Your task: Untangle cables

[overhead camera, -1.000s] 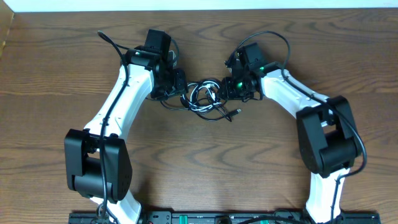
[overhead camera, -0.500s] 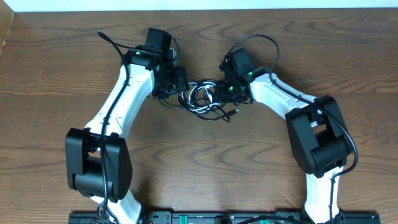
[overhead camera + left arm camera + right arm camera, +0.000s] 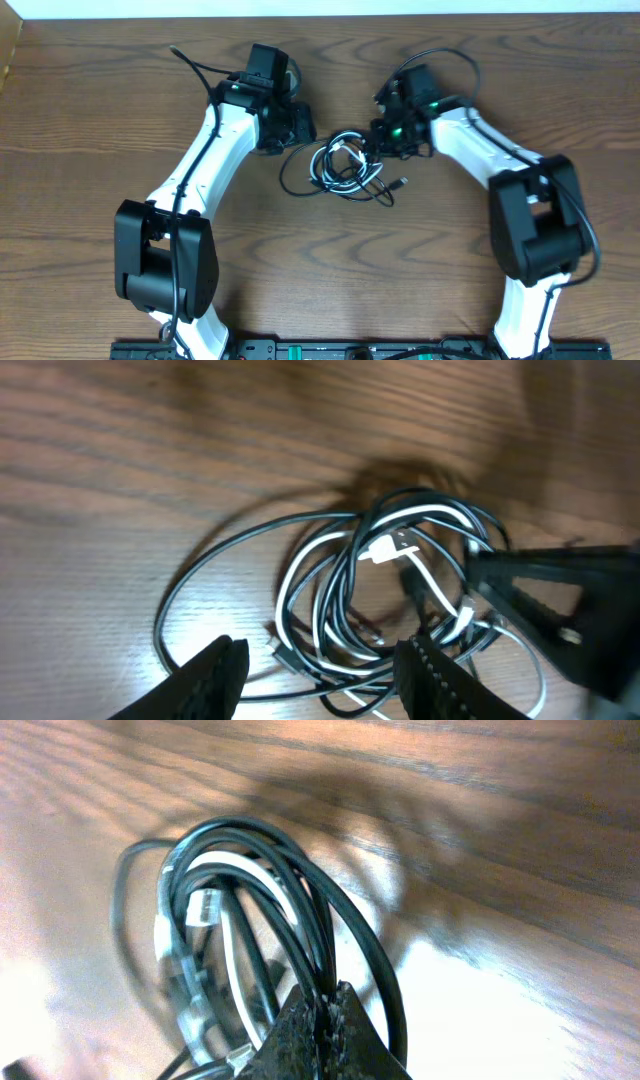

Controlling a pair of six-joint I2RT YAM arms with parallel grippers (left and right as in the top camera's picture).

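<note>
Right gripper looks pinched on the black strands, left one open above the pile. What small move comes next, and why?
Probably lower the left gripper and close it on the outer black loop. The right gripper is shut on black strands, but these and the white cable lie wound together, so pulling without an anchor would likely drag the whole bundle.

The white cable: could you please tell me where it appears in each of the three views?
Overhead: the white cable sits just above picture centre, coiled with the black cables.
Left wrist: white cable centre-right, plug showing.
Right wrist: white cable lower left, behind black loops.
Shared landmark: the right hand, shut on the black cables.
</note>
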